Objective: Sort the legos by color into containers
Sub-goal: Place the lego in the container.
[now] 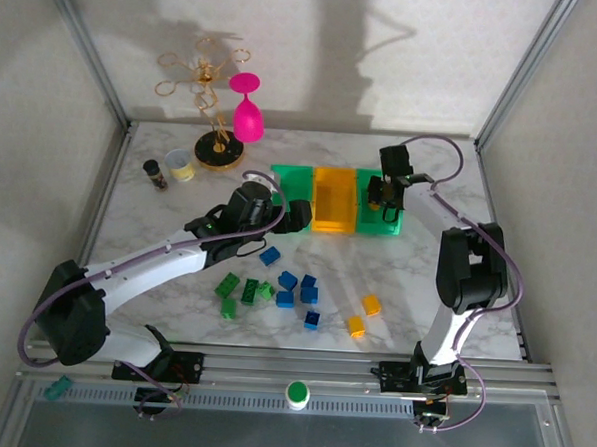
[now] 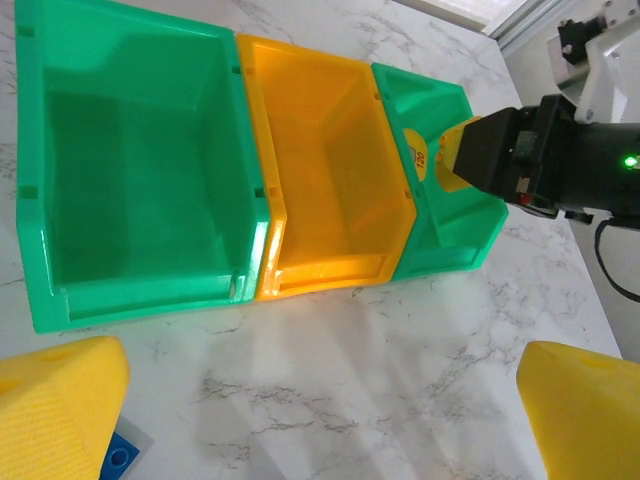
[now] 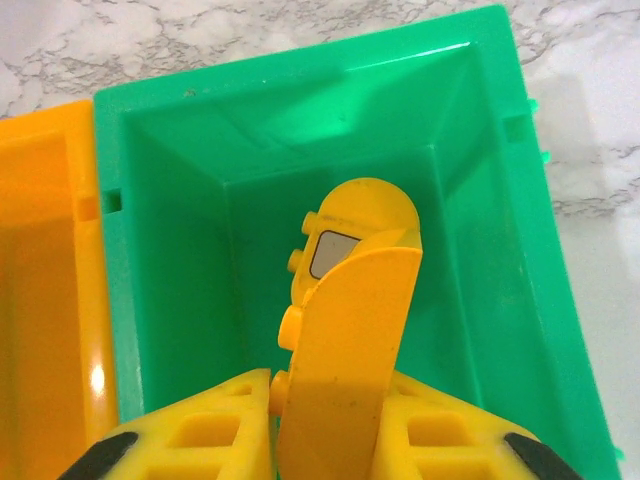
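Three containers stand in a row: a green bin point(image 1: 289, 177), an orange bin point(image 1: 334, 198) and a second green bin point(image 1: 391, 224). My right gripper point(image 1: 384, 195) hangs over that right green bin point(image 3: 170, 250), shut on a yellow lego point(image 3: 350, 330) with a rounded top, which it holds upright inside the bin's opening. My left gripper point(image 1: 296, 215) is open with nothing between its fingers point(image 2: 60, 400), well above the marble just in front of the left green bin point(image 2: 140, 180) and orange bin point(image 2: 325, 170). Blue point(image 1: 288, 280), green point(image 1: 227, 285) and yellow point(image 1: 371, 304) legos lie scattered on the table.
A blue lego point(image 2: 118, 458) lies by my left finger. A gold rack with a pink glass point(image 1: 246, 116), a clear cup point(image 1: 179, 163) and a dark jar point(image 1: 156, 174) stand at the back left. Metal posts frame the table's sides.
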